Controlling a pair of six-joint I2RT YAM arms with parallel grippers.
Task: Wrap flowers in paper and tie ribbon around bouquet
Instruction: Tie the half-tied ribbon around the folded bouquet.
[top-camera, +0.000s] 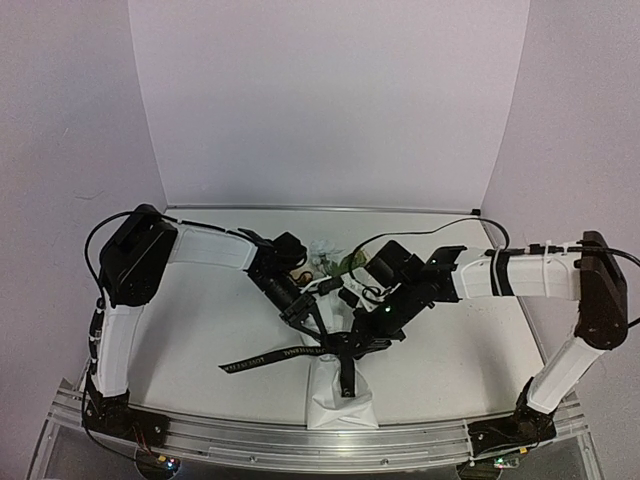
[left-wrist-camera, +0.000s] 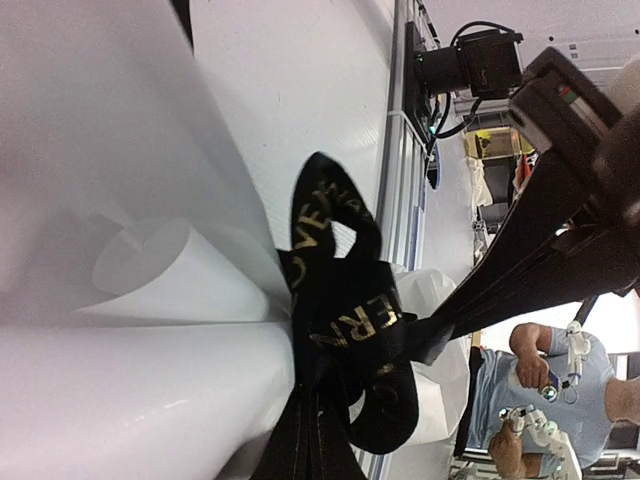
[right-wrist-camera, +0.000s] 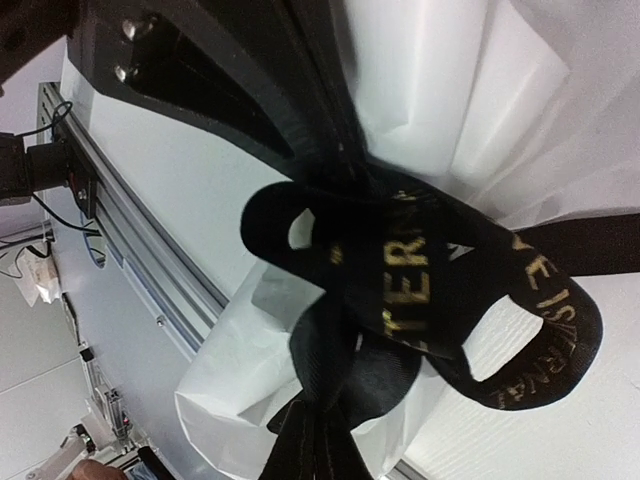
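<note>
The bouquet lies on the table, its flowers pointing to the far side and its white paper cone end near the front rail. The black ribbon with gold lettering is looped round the paper, one tail trailing left. In the left wrist view the ribbon forms loose loops against the paper. My left gripper is shut on a strand of it. My right gripper is shut on another strand of the ribbon over the paper. Both grippers meet above the cone, left gripper and right gripper.
The white table ends at an aluminium rail along the front. White backdrop walls stand behind and at both sides. A person in a blue shirt sits beyond the front edge.
</note>
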